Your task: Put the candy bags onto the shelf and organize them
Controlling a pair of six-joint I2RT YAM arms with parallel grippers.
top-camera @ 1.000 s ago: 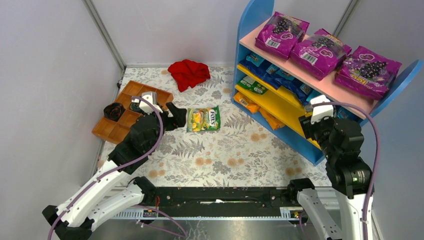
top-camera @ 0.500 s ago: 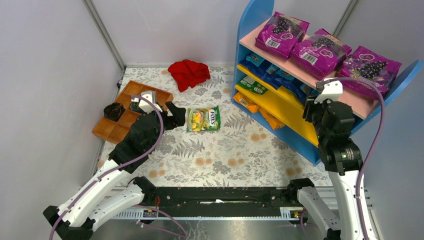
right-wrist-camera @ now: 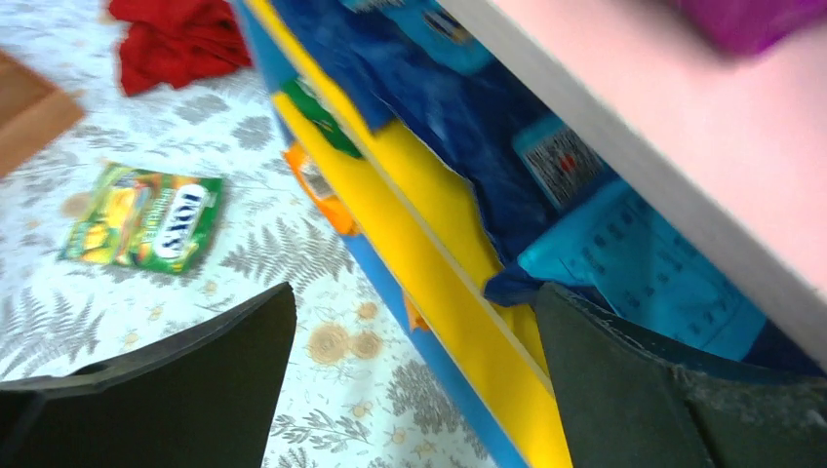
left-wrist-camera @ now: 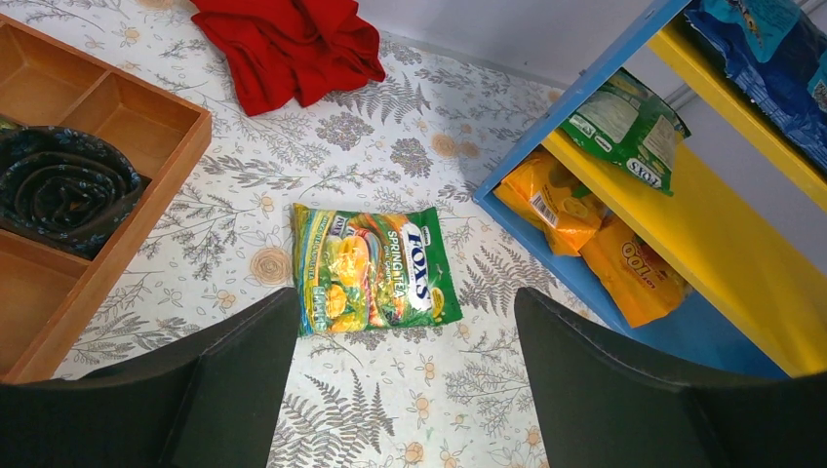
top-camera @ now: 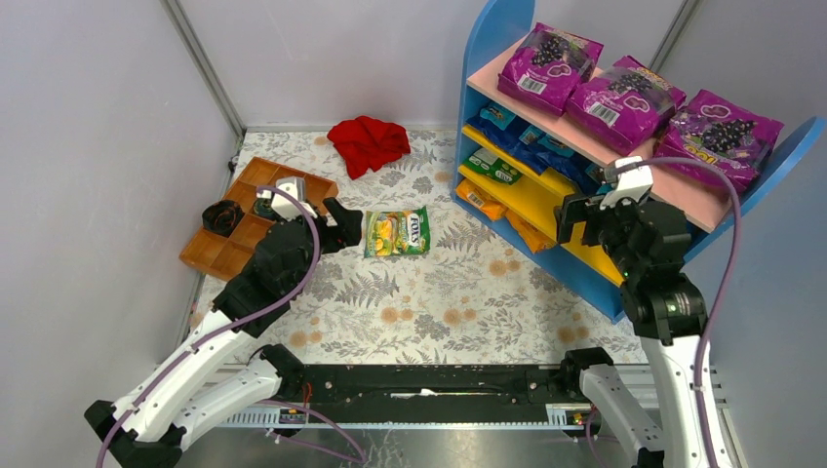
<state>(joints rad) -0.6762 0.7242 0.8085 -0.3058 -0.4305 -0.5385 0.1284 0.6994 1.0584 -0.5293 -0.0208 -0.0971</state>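
A green candy bag [top-camera: 397, 233] [left-wrist-camera: 374, 267] [right-wrist-camera: 143, 216] lies flat on the floral table. My left gripper [top-camera: 345, 226] [left-wrist-camera: 405, 312] hovers just on its near-left side, open and empty. The shelf [top-camera: 492, 39] stands at the right. It holds blue candy bags [top-camera: 531, 146] [right-wrist-camera: 585, 195] on its upper yellow board, a green one [top-camera: 492, 166] [left-wrist-camera: 629, 127] below, and orange ones [top-camera: 483, 200] [left-wrist-camera: 551, 200] at the bottom. My right gripper [top-camera: 581, 218] [right-wrist-camera: 414, 297] hangs open in front of the yellow boards, holding nothing.
Three magenta grape bags [top-camera: 624, 97] lie on the pink top board. A red cloth [top-camera: 368, 143] is at the back of the table. A brown wooden tray [top-camera: 244, 252] at the left holds a dark rolled item [top-camera: 222, 215]. Grey walls close in both sides.
My right gripper has swung left along the shelf front, and its jaws stand wider. The left arm and the green bag have not moved.
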